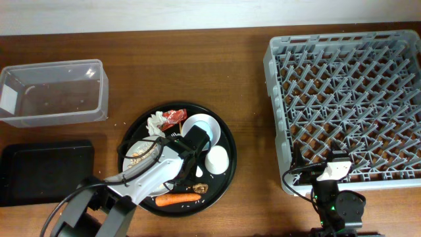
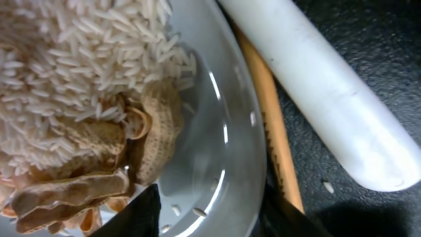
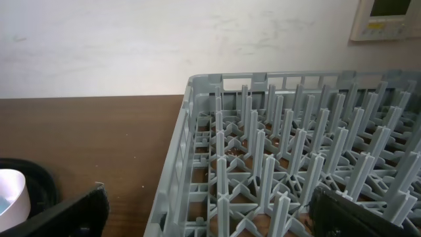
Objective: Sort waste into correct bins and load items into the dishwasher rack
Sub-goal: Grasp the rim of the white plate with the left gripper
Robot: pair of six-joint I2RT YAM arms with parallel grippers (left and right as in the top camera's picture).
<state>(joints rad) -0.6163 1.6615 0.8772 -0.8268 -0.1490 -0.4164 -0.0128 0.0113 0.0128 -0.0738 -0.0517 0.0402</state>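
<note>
The white plate [image 1: 139,155] with rice crumbs [image 2: 59,72] and brown scraps [image 2: 72,191] lies on the round black tray [image 1: 227,172]. My left gripper [image 1: 164,146] [image 2: 210,214] is open, its jaws astride the plate's right rim [image 2: 230,151], one inside and one outside. A wooden chopstick [image 2: 276,131] and a white bar [image 2: 329,85] lie just past the rim. Tissue [image 1: 156,122], red wrapper [image 1: 174,117], bowl [image 1: 200,127], white cup [image 1: 216,159] [image 3: 13,197] and carrot [image 1: 177,198] share the tray. My right gripper [image 1: 332,168] [image 3: 217,220] hangs open at the dishwasher rack's [image 1: 348,99] [image 3: 276,164] front left corner.
The clear tub [image 1: 52,92] stands at the back left and the black bin [image 1: 46,170] at the front left, both beside the tray. Bare wooden table [image 1: 253,131] separates the tray from the rack.
</note>
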